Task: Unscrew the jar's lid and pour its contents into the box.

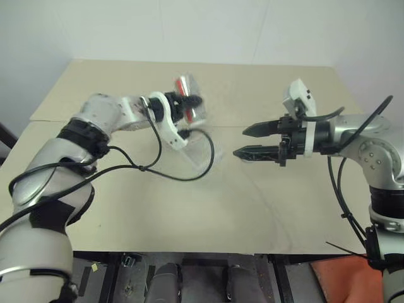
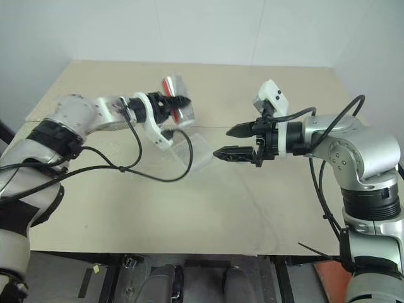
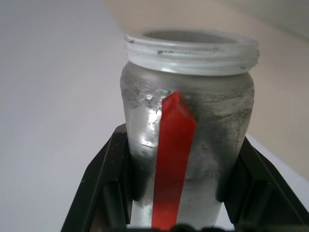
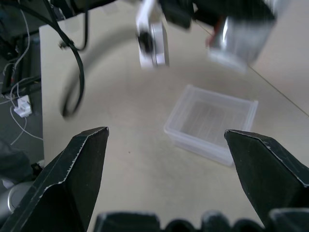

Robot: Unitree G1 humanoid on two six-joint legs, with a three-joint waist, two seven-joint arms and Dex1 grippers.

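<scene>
With the lid off, the left gripper (image 1: 189, 104) clamps the open-mouthed jar (image 3: 186, 140) at upper centre, above the box (image 4: 210, 123) on the counter (image 1: 252, 202), while the right gripper (image 1: 251, 141) hangs wide and empty; next, probably, tipping the jar over the box.

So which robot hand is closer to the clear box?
Left. The left gripper holds the jar just above the clear box. The right gripper hangs open off to the box's other side, a bit farther away.
</scene>
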